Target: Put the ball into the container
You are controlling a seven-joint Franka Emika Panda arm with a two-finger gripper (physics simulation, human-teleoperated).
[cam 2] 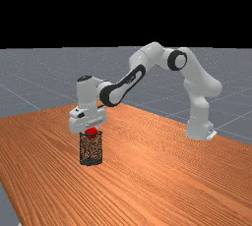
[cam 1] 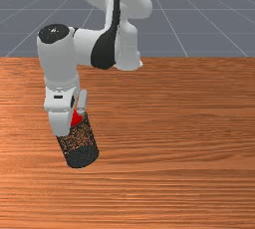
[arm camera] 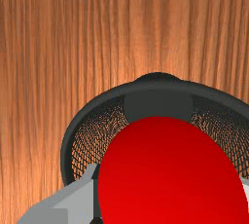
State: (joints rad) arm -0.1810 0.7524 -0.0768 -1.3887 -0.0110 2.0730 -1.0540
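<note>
In the far view my gripper point(cam 2: 88, 120) is over the mouth of a dark mesh container point(cam 2: 91, 149), which stands upright on the table. The red ball point(cam 2: 91, 132) is right under the hand, level with the container's rim. The front view has the hand point(cam 1: 61, 104) partly covering the ball point(cam 1: 76, 118) at the top of the container point(cam 1: 80, 146). In the wrist view the gripper point(arm camera: 170, 196) is shut on the ball point(arm camera: 168, 169), one finger on each side. Behind the ball is the container's round rim point(arm camera: 92, 105); the ball hides much of the inside.
The wooden table point(cam 1: 174, 148) stretches around the container, with bare wood toward the front view's right. The arm's base point(cam 2: 199, 124) stands at the far view's right, and a table edge runs along the far view's left.
</note>
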